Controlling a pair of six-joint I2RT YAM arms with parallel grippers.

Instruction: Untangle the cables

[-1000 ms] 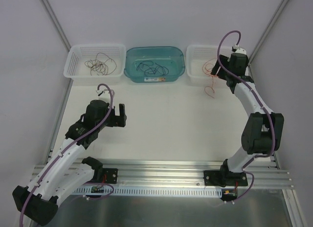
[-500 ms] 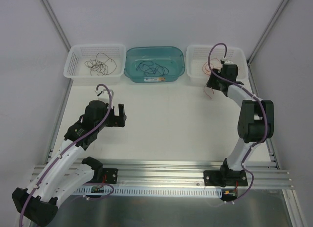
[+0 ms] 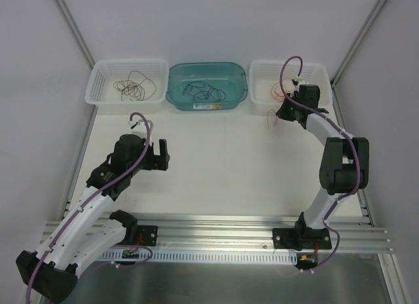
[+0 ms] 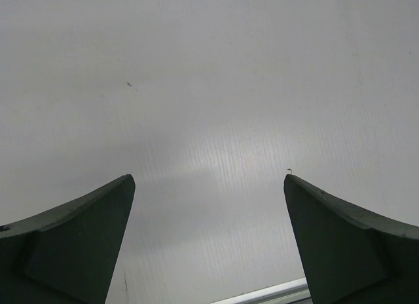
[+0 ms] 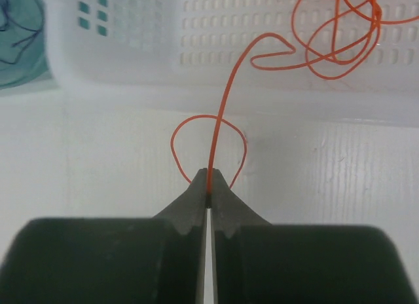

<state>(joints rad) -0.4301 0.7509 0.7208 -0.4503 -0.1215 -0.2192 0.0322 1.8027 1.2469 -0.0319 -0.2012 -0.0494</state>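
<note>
Along the far edge of the table (image 3: 222, 166) three containers stand in a row. The left white basket (image 3: 93, 93) holds a loose curl of dark cable (image 3: 134, 86). The teal bin (image 3: 174, 94) in the middle holds more dark strands (image 3: 201, 91), looped over one another. The right white basket (image 3: 256, 88) holds the orange cable (image 3: 277, 90), with a thin loop of it lying outside on the table just in front of the near wall.

My right claw (image 3: 281, 113) sits at that near wall, and from above I can barely make out the orange cable beside it. My right wrist view is far plainer. My right claw (image 5: 208, 186) has its two tips pressed together on a single strand of the orange cable (image 5: 226, 94), which rises from the pinch across the perforated wall of the right white basket (image 5: 163, 29) to a bunch of loops at the top of the view. A small round loop curls behind my tips, over the table. A corner of the teal bin (image 5: 19, 48) shows at the far left.

My left claw (image 3: 163, 154) hangs over the left half of the table, well apart from all three containers. Its own wrist view shows my left claw (image 4: 208, 179) spread wide, with only pale table surface between its fingers (image 4: 78, 232). No container or cable appears there.
</note>
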